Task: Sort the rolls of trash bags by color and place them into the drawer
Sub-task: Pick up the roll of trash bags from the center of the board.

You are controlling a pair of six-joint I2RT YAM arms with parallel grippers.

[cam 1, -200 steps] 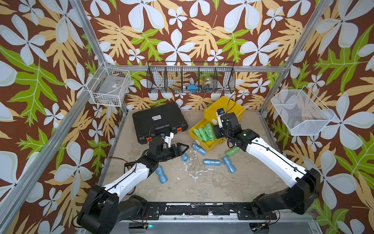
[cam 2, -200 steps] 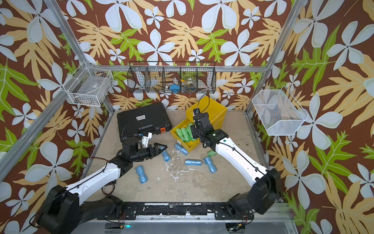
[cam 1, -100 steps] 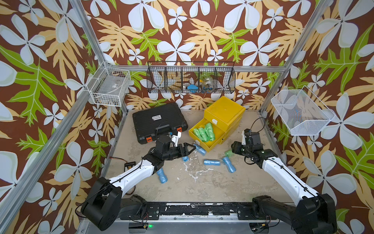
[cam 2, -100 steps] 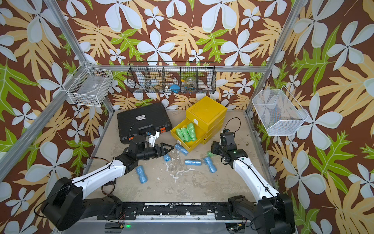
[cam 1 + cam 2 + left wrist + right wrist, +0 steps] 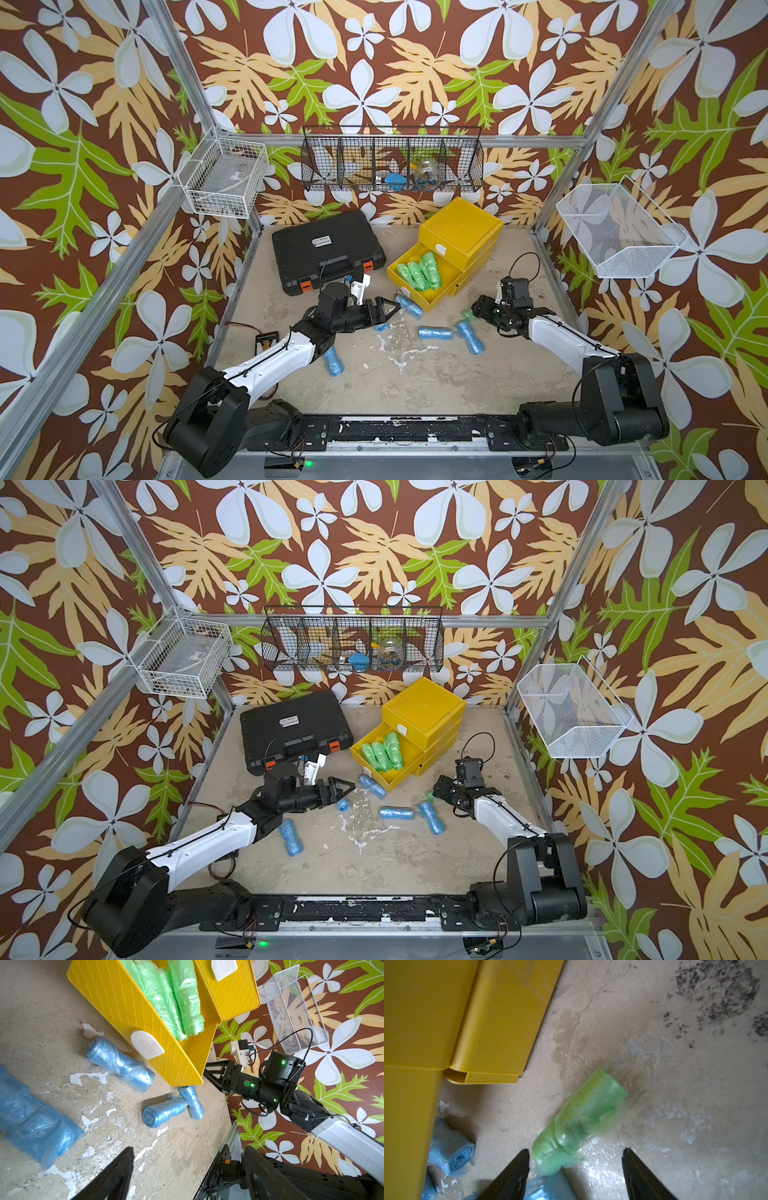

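The yellow drawer (image 5: 440,286) stands pulled out and holds several green rolls (image 5: 417,270). One green roll (image 5: 466,314) lies on the table right of it, directly before my right gripper (image 5: 477,306). In the right wrist view this green roll (image 5: 581,1118) lies between the open fingers of the right gripper (image 5: 575,1153), its end resting on a blue roll (image 5: 550,1188). Several blue rolls (image 5: 434,332) are scattered on the table. My left gripper (image 5: 392,311) hovers open and empty near the blue roll (image 5: 409,305) at the drawer's front. In the left wrist view that blue roll (image 5: 120,1066) lies ahead of the left gripper (image 5: 188,1148).
A black tool case (image 5: 328,249) lies at the back left, close behind my left wrist. A small black device (image 5: 266,340) with a cable sits by the left edge. Wire baskets (image 5: 619,232) hang on the walls. A blue roll (image 5: 334,361) lies under my left forearm.
My right arm pulled away from the drawer, swung to the table's right side and came down at the green roll with its jaws widening. My left gripper shifted slightly right.
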